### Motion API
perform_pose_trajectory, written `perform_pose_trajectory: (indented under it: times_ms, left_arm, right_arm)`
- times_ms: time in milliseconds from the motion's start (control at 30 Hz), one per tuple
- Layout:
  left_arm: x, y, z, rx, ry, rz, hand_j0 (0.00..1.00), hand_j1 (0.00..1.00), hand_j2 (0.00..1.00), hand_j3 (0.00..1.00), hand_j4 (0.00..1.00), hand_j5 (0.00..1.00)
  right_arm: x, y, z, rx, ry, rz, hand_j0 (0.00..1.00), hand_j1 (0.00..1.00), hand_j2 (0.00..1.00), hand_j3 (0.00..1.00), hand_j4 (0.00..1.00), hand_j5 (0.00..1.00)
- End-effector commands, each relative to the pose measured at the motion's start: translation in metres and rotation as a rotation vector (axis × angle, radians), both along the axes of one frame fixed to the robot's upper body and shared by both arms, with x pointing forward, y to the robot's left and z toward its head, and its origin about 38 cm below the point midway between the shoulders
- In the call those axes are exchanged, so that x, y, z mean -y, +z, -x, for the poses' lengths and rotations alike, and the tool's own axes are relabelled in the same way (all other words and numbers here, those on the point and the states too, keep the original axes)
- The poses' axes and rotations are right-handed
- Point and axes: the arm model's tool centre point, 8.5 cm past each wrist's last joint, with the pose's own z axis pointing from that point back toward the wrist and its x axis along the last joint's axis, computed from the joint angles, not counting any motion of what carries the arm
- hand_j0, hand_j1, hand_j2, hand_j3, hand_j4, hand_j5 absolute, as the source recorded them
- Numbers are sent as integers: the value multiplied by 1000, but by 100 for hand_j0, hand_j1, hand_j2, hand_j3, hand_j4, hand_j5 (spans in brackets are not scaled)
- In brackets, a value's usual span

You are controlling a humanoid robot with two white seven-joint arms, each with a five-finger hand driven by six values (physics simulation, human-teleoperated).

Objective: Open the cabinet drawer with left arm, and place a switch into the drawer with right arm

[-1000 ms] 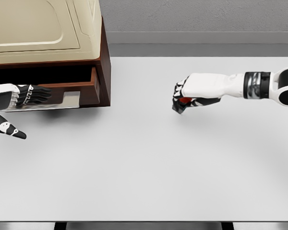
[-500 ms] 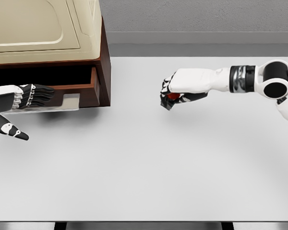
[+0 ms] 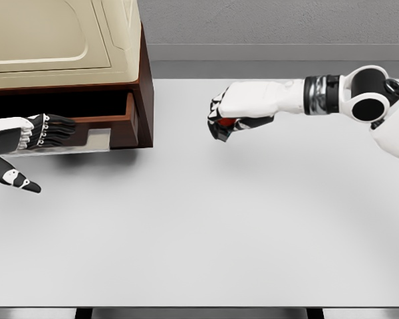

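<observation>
The dark wood cabinet (image 3: 145, 80) with a cream top stands at the back left, its drawer (image 3: 103, 126) pulled out toward me. My left hand (image 3: 43, 133) rests at the drawer's front, black fingers curled over its edge. My right hand (image 3: 225, 118) hovers above the table right of the cabinet, shut on a small switch (image 3: 224, 122) of which only a red patch shows between the fingers. A clear gap separates this hand from the drawer.
The white table (image 3: 199, 226) stretches wide in front and to the right. A grey wall (image 3: 272, 26) runs along the back. The cabinet's right side wall stands between the right hand and the drawer opening.
My right hand has carried the switch leftward and slightly up toward the cabinet. The left hand and drawer have stayed almost still.
</observation>
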Motion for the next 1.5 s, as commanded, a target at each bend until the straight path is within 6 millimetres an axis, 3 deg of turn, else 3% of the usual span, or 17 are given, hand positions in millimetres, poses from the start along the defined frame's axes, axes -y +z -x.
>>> perform_pose_trajectory:
  times_ms: [0,133,300,700,1033,1467]
  left_arm:
    - [18,-17,4,-58,-19,74,92,92,92,92,92,92]
    - [22,-19,3,-57,-26,86,91,91,91,91,91,91]
    - [27,-21,2,-61,-34,108,81,81,81,81,81,81]
    - [41,-27,0,-70,-58,167,81,81,81,81,81,81]
    - [23,-39,12,-134,-14,132,83,83,83,83,83,83]
    - [21,-48,17,-167,-7,128,83,83,83,83,83,83]
  right_arm:
    - [-6,-3,1,-10,11,-4,42,42,42,42,42,42]
    - [-12,2,1,0,24,-4,42,42,42,42,42,42]
    - [-19,7,1,10,40,-6,42,42,42,42,42,42]
    - [-35,20,0,38,74,-8,41,41,41,41,41,41]
    - [-50,34,-1,63,87,-11,41,41,41,41,41,41]
    - [-76,58,2,107,133,-28,41,41,41,41,41,41]
